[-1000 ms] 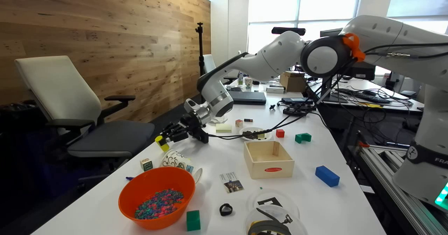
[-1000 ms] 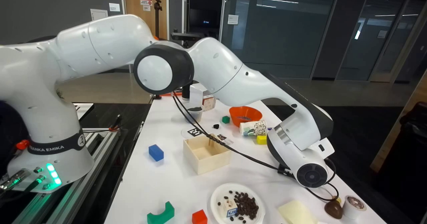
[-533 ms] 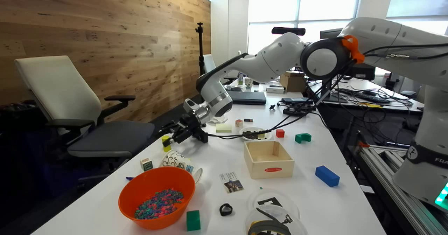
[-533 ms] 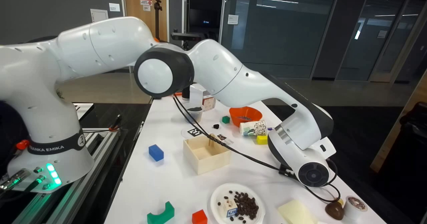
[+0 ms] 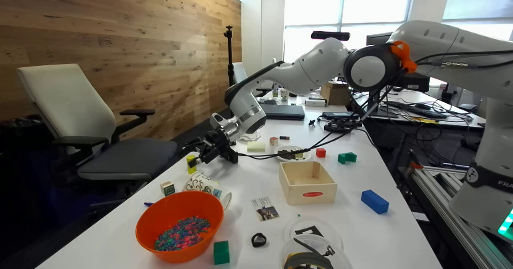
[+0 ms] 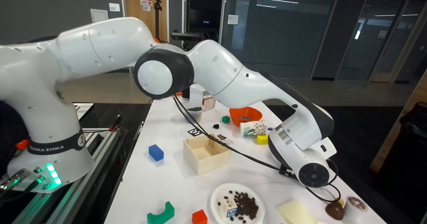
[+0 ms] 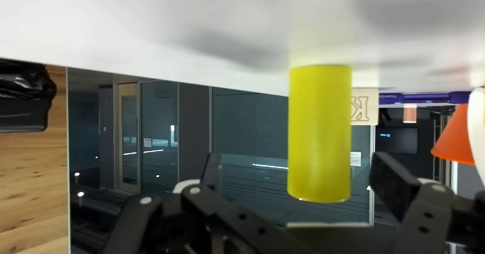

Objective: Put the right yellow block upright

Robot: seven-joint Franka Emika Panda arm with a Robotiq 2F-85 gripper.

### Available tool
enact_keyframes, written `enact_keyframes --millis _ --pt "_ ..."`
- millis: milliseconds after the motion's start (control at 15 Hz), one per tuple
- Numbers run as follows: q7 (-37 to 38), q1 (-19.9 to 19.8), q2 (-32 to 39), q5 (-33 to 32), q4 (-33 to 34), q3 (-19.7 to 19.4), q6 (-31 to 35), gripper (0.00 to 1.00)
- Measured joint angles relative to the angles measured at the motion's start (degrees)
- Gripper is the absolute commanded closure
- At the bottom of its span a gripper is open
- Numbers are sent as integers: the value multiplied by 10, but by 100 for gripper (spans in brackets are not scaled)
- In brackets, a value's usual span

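Tabletop [image 5: 252, 183] has a tipped cup [image 5: 202, 183], cylindrical yellow block [image 7: 320, 133] stands on end near it, gap between them in the wrist view. My fingers [image 7: 394, 184] are apart, one either side of the block, no contact I can see. Reads as release to me: I'd back straight out, level, away from the cup, no sideways drift; the cup-side finger has the narrower gap and could topple the block.

Two yellow blocks [image 7: 319, 133], two green blocks [image 5: 221, 253] (counting the arch [image 5: 348, 156]), one red block [image 5: 320, 152] and one blue block [image 5: 374, 201] are showing.
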Motion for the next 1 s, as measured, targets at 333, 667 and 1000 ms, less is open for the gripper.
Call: enact_keyframes --millis 333,667,1000 --pt "-11 -2 -9 0 -15 3 -9 0" --pt "-55 -5 -53 0 -63 11 -43 0" --pt "-105 -10 -101 0 -110 19 -55 0"
